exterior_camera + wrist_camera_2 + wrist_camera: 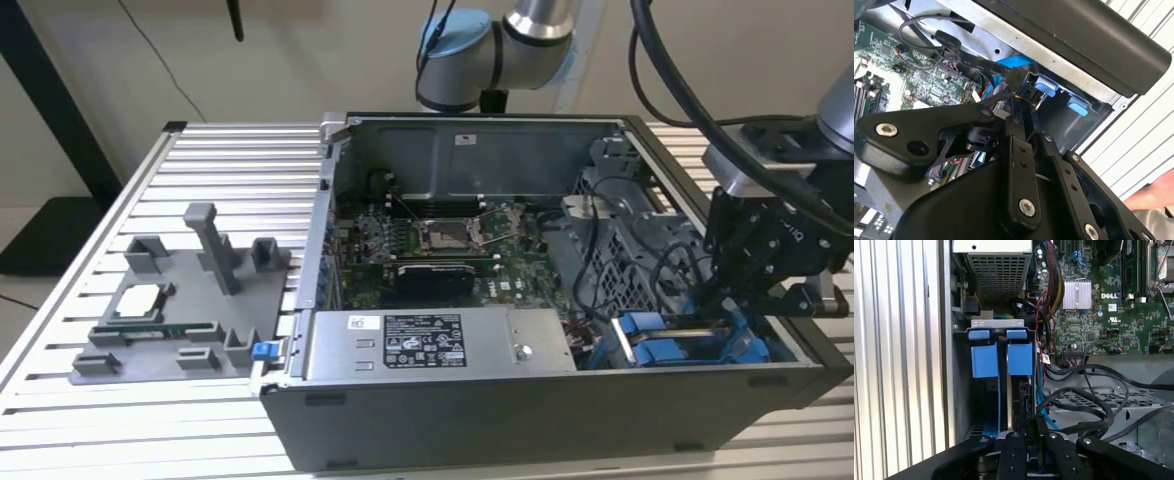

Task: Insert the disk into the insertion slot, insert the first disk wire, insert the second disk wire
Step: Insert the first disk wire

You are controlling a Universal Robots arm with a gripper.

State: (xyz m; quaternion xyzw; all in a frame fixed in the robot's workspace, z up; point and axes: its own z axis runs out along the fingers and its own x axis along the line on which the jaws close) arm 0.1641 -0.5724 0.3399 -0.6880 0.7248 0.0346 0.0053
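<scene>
— Progress check: disk [1020,400] position?
— Stands edge-on inside insertion slot [999,324], below blue tabs [1019,359]; judged seated. Wire steps judged unfinished.
— Gripper [1029,422] fingers [1016,150]?
— Nearly closed, pinching what looks like a dark disk wire [979,102] end at the disk's edge.

**Open case on the tabletop, tray beside it**

In the exterior view the computer case [534,420] stands on the tabletop [227,160], with the fixture tray [160,300] just beside it at nine o'clock. Inside the case, the motherboard [400,235] lies towards twelve o'clock. The power-supply box [521,340] sits at six o'clock of the motherboard, against the case wall. The insertion slot [667,345] is at three o'clock of that box, in the case's corner. Cables [601,250] run between the motherboard and the slot.
</scene>
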